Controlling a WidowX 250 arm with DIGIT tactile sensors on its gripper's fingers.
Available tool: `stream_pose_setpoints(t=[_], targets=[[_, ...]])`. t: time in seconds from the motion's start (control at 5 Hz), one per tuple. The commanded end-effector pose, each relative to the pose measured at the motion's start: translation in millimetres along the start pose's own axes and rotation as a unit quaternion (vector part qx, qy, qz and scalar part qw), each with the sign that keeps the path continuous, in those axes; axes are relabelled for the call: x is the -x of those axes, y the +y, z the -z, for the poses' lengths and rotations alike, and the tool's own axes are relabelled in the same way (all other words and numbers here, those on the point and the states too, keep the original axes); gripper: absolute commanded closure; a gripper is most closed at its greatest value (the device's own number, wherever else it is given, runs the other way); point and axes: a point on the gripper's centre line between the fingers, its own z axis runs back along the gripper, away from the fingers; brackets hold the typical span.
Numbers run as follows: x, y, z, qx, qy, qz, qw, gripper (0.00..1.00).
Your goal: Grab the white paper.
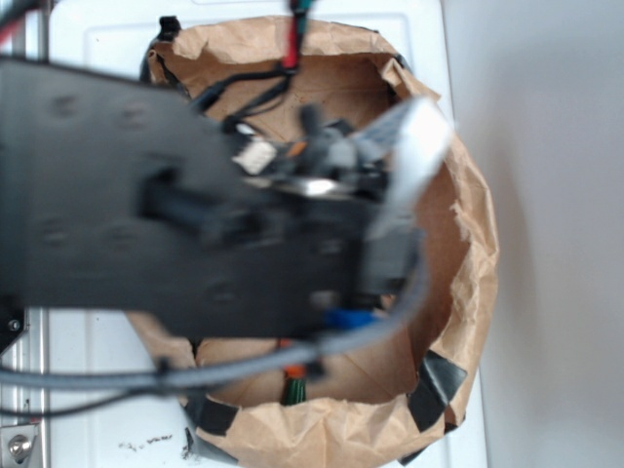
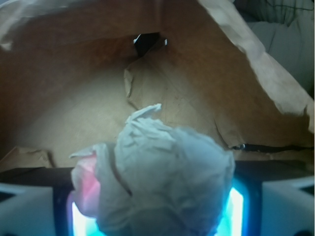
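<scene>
The white paper (image 2: 167, 167), a crumpled off-white wad, fills the lower middle of the wrist view. My gripper (image 2: 157, 219) is shut on it, with a glowing cyan pad (image 2: 81, 223) against its left side and the other one (image 2: 237, 209) against its right. A pink tint shows on the wad's left edge. Behind it lie the floor and walls of the brown paper bag (image 2: 74, 98). In the exterior view my blurred black arm (image 1: 195, 224) reaches over the bag (image 1: 468, 253) and hides both the paper and the jaws.
The bag's crumpled rim (image 1: 292, 429) rings the work area, with black tape (image 1: 434, 385) at its corners. An orange and green object (image 1: 292, 375) peeks out under the arm near the bag's front wall. A white surface (image 1: 107, 341) lies beneath the bag.
</scene>
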Motion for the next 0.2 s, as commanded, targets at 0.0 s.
stream_pose_setpoints(t=[0.0], targets=[[-28.3, 26.9, -42.7, 0.039, 0.011, 0.064, 0.997, 1.0]])
